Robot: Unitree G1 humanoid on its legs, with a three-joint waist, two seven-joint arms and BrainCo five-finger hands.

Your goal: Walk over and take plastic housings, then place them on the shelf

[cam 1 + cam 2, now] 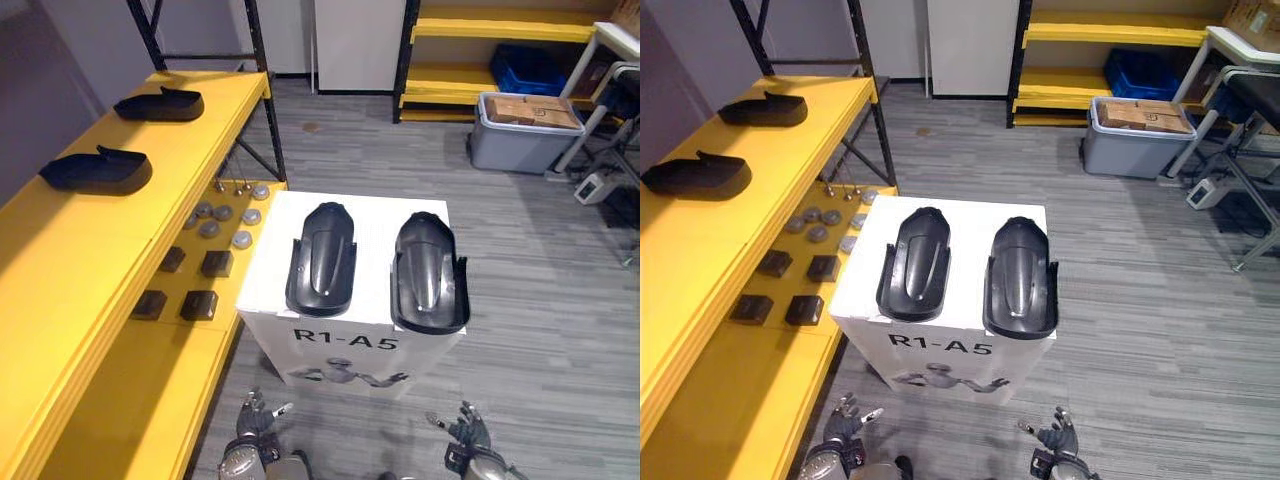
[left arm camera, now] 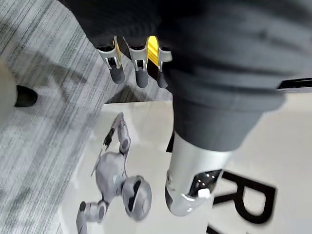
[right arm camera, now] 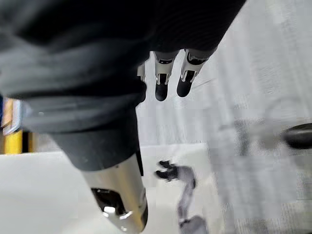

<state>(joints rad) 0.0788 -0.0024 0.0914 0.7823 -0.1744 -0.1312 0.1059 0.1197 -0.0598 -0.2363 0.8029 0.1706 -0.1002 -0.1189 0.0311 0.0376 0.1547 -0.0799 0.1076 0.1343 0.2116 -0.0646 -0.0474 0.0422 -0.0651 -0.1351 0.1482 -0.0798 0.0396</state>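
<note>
A white box (image 1: 340, 345) stands just beyond both sets of fingertips, with black parts side by side on top: one plastic housing (image 1: 322, 258) ahead of the left hand (image 1: 255, 420), a second plastic housing (image 1: 430, 272) ahead of the right hand (image 1: 470, 430). Both hands hang low, fingers loosely spread, grasping nothing. Farther out past the left fingers, a yellow shelf (image 1: 80, 250) carries a near shelved housing (image 1: 98, 170) and a far shelved housing (image 1: 160, 103).

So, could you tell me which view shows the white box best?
The left eye view: the white box sits central, its top, printed front and two black housings all clear. The right eye view nearly matches. Both wrist views catch a patch of its printed side.
</note>
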